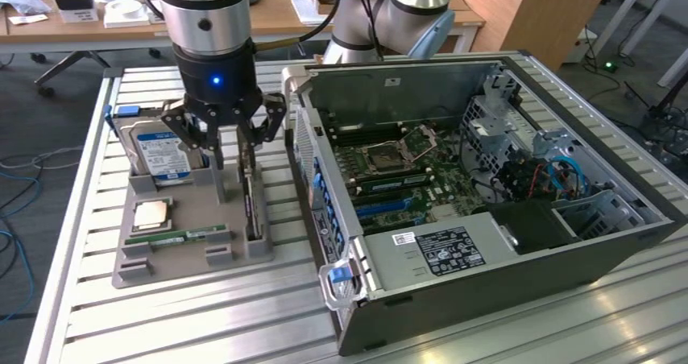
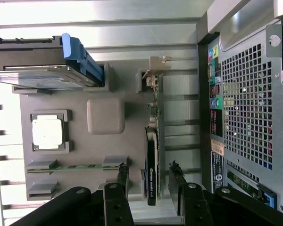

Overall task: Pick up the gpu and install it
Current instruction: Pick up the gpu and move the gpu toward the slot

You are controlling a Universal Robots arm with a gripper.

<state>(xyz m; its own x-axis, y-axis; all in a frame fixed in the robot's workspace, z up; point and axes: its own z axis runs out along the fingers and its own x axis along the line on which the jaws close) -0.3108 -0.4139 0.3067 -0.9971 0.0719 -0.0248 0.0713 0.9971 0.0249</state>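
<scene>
**Open claw (image 1: 237,150) poised over the gpu (image 1: 250,207), which stood on edge in the grey tray (image 1: 172,261), left of centre in the exterior view.**
The gpu looked light, stiff and fragile: a thin green board with a black cooler (image 2: 152,176) and a silver bracket (image 2: 158,63). It seemed best pinched across its flat faces at the cooler. The fingers (image 2: 123,175) flanked it with gaps.

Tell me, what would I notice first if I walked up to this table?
Probably the big computer case lying open on the exterior view's right, with its green board showing. Next, the black gripper hanging over the grey tray beside it, its open fingers either side of the graphics card standing on edge there. A hard drive with a blue label stands at the tray's far end.
</scene>
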